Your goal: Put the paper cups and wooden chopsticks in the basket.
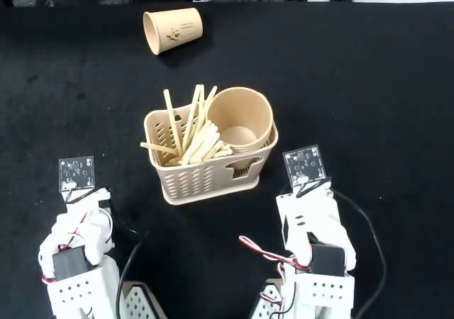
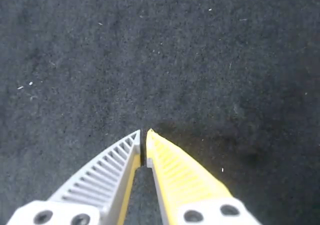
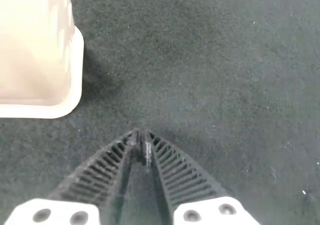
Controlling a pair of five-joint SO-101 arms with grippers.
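Resting at the near left of the table, the left arm (image 1: 74,252) pointed down at the black cloth (image 1: 369,85). In its wrist view the left gripper (image 2: 143,133) had its grey and yellow fingers drawn together until the tips almost met, with nothing between them and bare cloth beneath. Farther right, at the far edge of the table, one paper cup (image 1: 172,30) lay on its side, mouth toward the left, well apart from everything else. The basket (image 1: 206,181) stood near the middle of the table, between the two arms and a little farther away than they were. Its left part held the wooden chopsticks (image 1: 191,131), a loose bundle leaning at mixed angles with several ends poking above the rim. Its right part held an upright paper cup (image 1: 241,113), mouth up, with ringed edges low on its near side that suggested others nested under it, though the number could not be told. The right arm (image 1: 316,241) sat at the near right, just beside the basket's near right corner. The right gripper (image 3: 141,133) had its dark fingers pressed tip to tip, holding nothing, over cloth near that corner (image 3: 55,100).
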